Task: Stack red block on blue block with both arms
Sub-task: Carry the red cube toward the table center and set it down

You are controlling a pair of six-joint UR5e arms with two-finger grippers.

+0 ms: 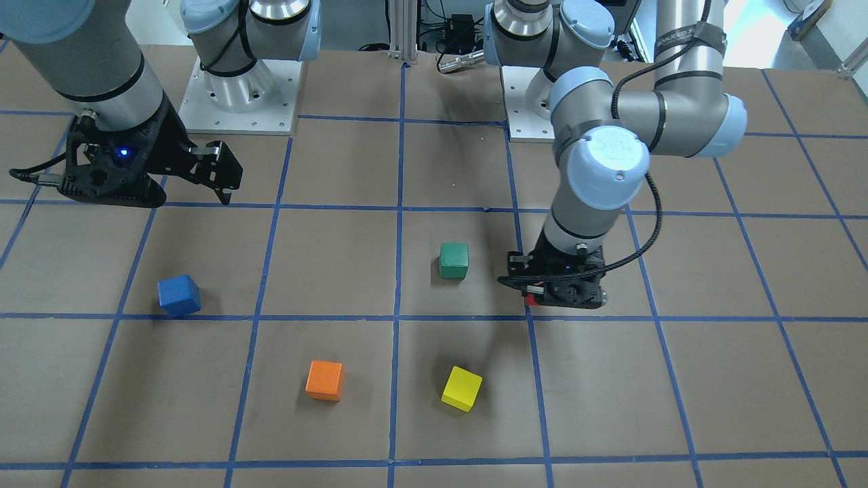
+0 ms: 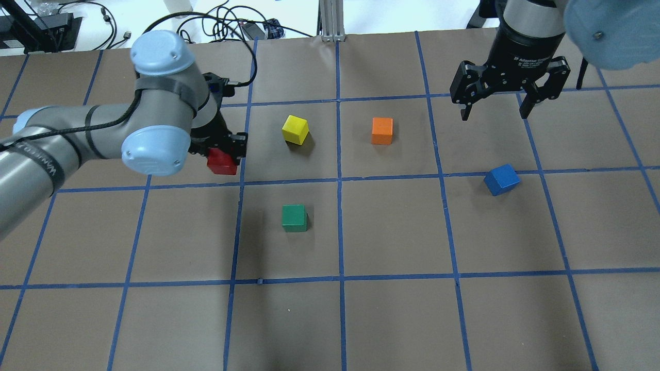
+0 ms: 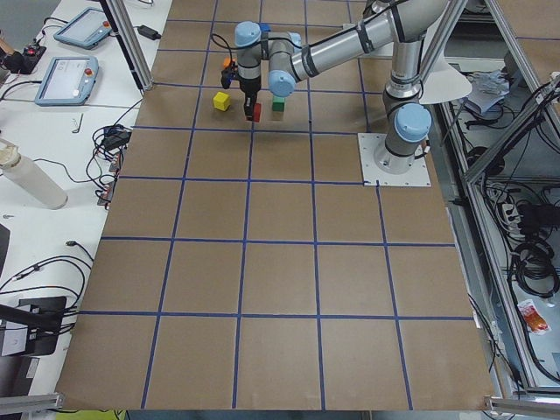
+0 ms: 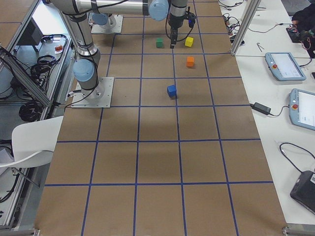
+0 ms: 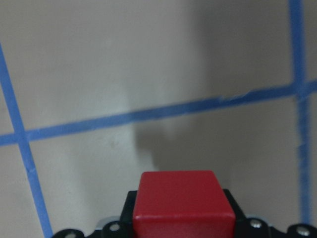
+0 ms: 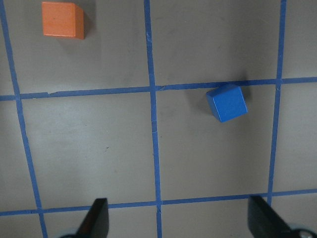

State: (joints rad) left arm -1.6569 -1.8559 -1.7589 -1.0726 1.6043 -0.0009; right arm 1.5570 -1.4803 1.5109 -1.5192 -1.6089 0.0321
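My left gripper (image 2: 223, 153) is shut on the red block (image 2: 222, 162) and holds it low over the brown table, left of the yellow cube. The red block fills the bottom of the left wrist view (image 5: 183, 204), and only a sliver of it shows under the gripper in the front-facing view (image 1: 533, 297). The blue block (image 2: 501, 179) sits alone on the table's right side, turned a little against the grid. It also shows in the right wrist view (image 6: 227, 102). My right gripper (image 2: 495, 114) is open and empty, raised above the table behind the blue block.
A green cube (image 2: 294, 217) sits near the middle. A yellow cube (image 2: 295, 129) and an orange cube (image 2: 382, 131) sit farther out, between the two grippers. The two arm bases (image 1: 237, 102) stand at the robot's edge of the table.
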